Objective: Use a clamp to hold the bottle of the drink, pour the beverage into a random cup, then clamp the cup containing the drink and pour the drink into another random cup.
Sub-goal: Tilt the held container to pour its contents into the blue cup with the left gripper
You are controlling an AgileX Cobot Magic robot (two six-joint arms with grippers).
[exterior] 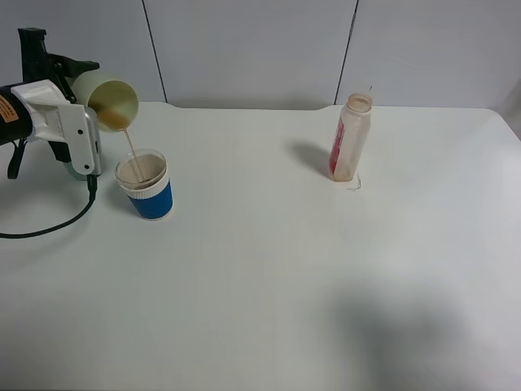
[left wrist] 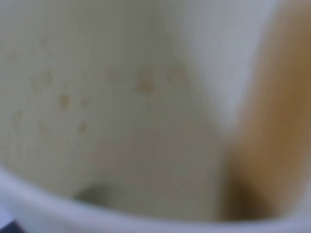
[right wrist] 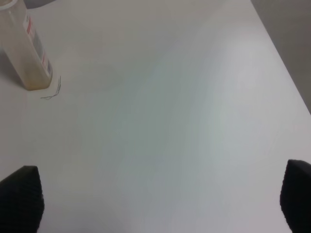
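Drink (exterior: 130, 151) streams from tilted cup (exterior: 110, 102) into blue cup (exterior: 146, 186).

The exterior high camera is looking down across the white table (exterior: 269, 269), taking in the clear plastic bottle with the red label (exterior: 350, 138). The right wrist camera is looking down nearer, sharing that bottle (right wrist: 24, 48). The left wrist camera is pressing against a pale cup's wet inside (left wrist: 121, 107), blurred.

Left wrist view wholly blurred by the cup (left wrist: 121, 121) interior pressed close, left jaws hidden behind cup, left arm (exterior: 32, 114) cut off at frame edge, right fingertips (right wrist: 19, 196) cropped at corners, bottle (right wrist: 24, 48) top cut off.
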